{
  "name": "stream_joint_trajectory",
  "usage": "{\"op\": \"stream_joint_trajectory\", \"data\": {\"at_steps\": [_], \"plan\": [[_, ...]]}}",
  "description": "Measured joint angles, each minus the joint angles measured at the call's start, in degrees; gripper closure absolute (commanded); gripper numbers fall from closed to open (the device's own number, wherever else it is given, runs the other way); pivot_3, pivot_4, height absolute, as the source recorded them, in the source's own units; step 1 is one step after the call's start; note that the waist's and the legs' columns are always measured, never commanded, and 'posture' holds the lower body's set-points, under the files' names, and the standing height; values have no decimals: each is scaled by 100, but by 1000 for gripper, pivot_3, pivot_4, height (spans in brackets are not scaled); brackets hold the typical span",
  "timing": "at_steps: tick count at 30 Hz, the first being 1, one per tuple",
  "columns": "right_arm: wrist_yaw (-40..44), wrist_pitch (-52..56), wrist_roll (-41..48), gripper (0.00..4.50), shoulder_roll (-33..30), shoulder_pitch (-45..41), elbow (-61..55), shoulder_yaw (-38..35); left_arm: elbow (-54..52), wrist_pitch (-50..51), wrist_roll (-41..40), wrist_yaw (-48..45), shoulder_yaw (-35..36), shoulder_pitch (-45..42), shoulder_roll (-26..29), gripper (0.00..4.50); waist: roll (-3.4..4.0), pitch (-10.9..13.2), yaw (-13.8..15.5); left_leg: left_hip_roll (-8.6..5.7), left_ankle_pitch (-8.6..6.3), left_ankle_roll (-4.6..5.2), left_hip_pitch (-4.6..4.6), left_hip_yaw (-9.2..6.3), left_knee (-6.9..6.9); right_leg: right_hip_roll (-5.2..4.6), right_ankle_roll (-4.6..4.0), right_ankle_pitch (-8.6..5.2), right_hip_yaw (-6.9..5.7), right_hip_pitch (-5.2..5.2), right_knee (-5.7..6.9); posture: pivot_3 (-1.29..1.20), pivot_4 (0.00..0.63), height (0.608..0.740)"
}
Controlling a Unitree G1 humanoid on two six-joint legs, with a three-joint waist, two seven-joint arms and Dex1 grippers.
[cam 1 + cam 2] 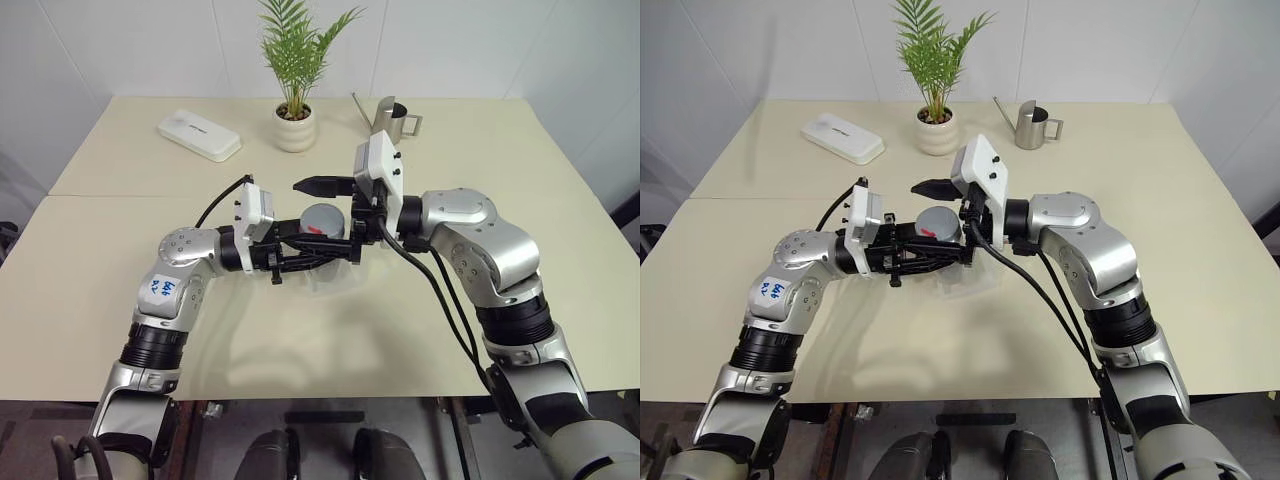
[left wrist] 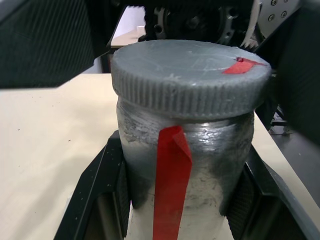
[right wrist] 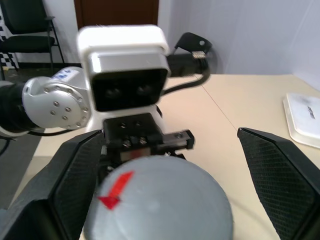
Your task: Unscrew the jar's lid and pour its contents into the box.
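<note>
1. The table [image 1: 120,290] is a pale cream top made of two slabs, with a seam running across it behind the arms. It stands against white walls.
2. At the far edge stand a potted palm [image 1: 295,125] in a white pot, a steel watering can [image 1: 392,118] just to its right, and a flat white case [image 1: 199,135] to its left.
3. The right wrist view looks back into the room: a dark brown door [image 3: 116,12], a black chair [image 3: 27,25] beside it, and a plain pale wall.
4. The jar [image 2: 185,165] is held above the middle of the table, clear of the top, upright, with a red strip down its silver side.
5. The left gripper [image 1: 335,250] has its fingers [image 2: 107,190] closed on the jar's body, one pressed against each side.
6. The lid [image 2: 190,75], grey with a ribbed rim and a red mark on top, sits on the jar.
7. The right gripper [image 3: 160,190] has its fingers [image 3: 280,170] spread wide on either side of the lid, holding nothing.
8. The clear box [image 1: 970,283] lies on the table just under the jar; its edges are faint.
</note>
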Motion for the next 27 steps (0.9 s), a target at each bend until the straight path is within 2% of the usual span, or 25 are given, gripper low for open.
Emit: {"op": "stream_joint_trajectory", "data": {"at_steps": [7,15,21,27], "plan": [[104,-185,1,16,-135,14,158,-19,8,0,1,10,2,0,7,2537,0,0,3,0,0,0,-1,0,3,0,0,0,0,0,0,0,150,740],[315,-448,175,16,-591,274,279,-234,198,-22,35,77,86,-20,25,2537,0,0,6,2,-5,9,-10,-3,33,-1,0,0,-2,2,8,0,150,740],[183,-577,204,16,-1303,698,659,-1152,204,-180,39,-127,114,-1,33,2537,-2,2,57,0,-9,14,-20,-8,43,-5,3,2,-5,4,1,0,150,740],[433,-348,544,16,-1373,831,421,-1254,215,-242,44,-181,92,-9,15,2537,7,7,-26,11,-10,8,-15,-5,38,5,1,1,-6,4,3,0,150,740]]}}
